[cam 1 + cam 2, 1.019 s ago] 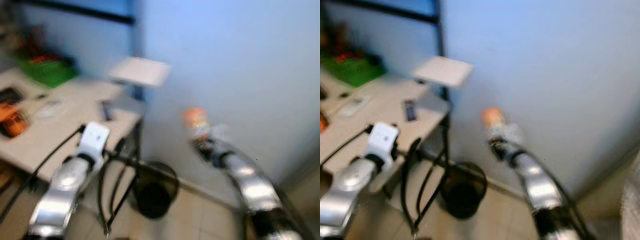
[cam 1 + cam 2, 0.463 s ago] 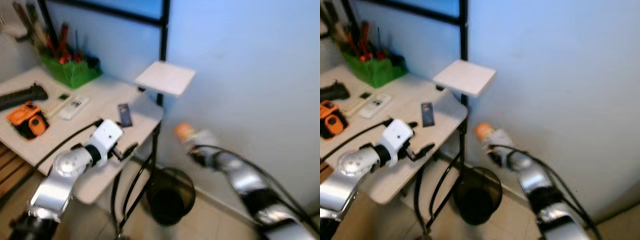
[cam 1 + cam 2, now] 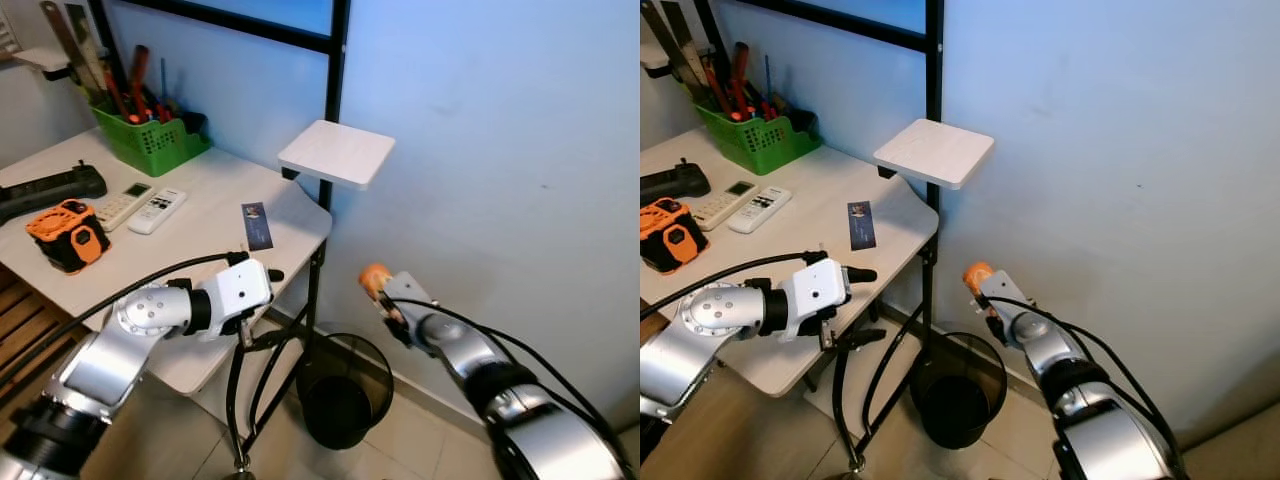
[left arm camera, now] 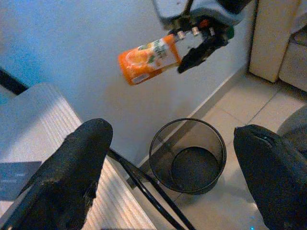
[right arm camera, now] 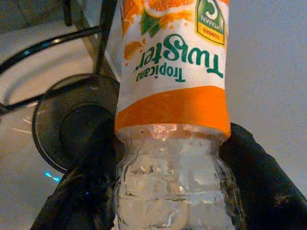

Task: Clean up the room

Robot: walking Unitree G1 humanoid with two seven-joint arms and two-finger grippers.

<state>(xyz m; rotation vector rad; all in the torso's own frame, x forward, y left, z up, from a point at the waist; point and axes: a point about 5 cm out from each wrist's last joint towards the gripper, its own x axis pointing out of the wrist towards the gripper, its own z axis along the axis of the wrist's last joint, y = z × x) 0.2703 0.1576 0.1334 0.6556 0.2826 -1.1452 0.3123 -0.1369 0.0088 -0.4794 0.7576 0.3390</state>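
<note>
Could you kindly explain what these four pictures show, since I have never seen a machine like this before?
This is a humanoid robot tidying a room. Two pictures come from cameras in its head, looking down; the other two sit on its wrists. The right claw holds an orange juice bottle above a black wire bin on the floor. The left claw is open, holding nothing, beside a table. On the table lie two remotes, an orange tool and a green basket of tools.

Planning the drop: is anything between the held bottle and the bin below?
Nothing. In the left wrist view, only bare wall and floor tile separate the bottle, held in the right gripper, from the bin.
</note>
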